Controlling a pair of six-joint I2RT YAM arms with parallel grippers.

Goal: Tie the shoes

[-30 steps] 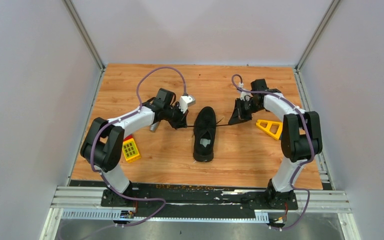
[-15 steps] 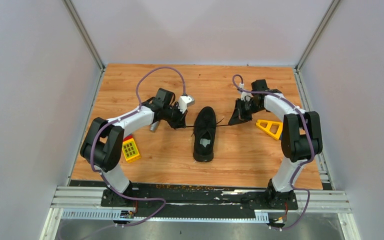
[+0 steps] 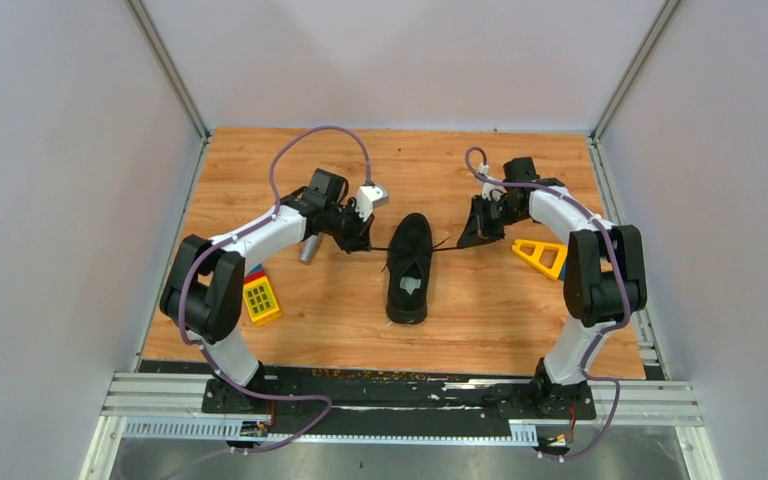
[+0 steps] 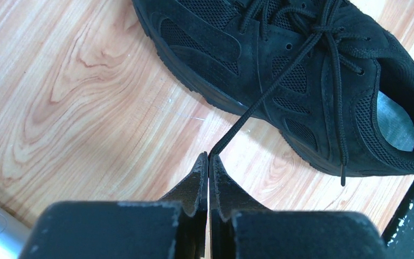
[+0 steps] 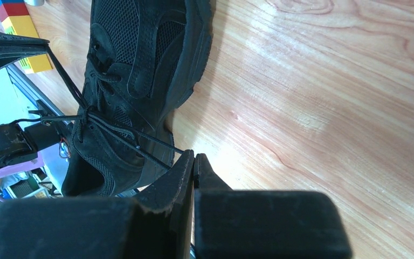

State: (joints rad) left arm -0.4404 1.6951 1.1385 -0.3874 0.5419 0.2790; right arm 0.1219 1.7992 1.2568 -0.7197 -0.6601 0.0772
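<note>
Evidently mid-tightening, the left gripper [image 4: 208, 159] and right gripper [image 5: 194, 159] each clench a taut lace [image 4: 269, 91] of the shoe [image 3: 409, 262]; the next move probably calls for pulling outward.

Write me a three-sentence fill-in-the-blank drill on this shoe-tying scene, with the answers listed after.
The left end effector is ____ on a taut lace.
The right end effector pinches the sneaker's other ____.
The yellow wedge lies beside the ____ arm.
Missing words: shut; lace; right.
</note>
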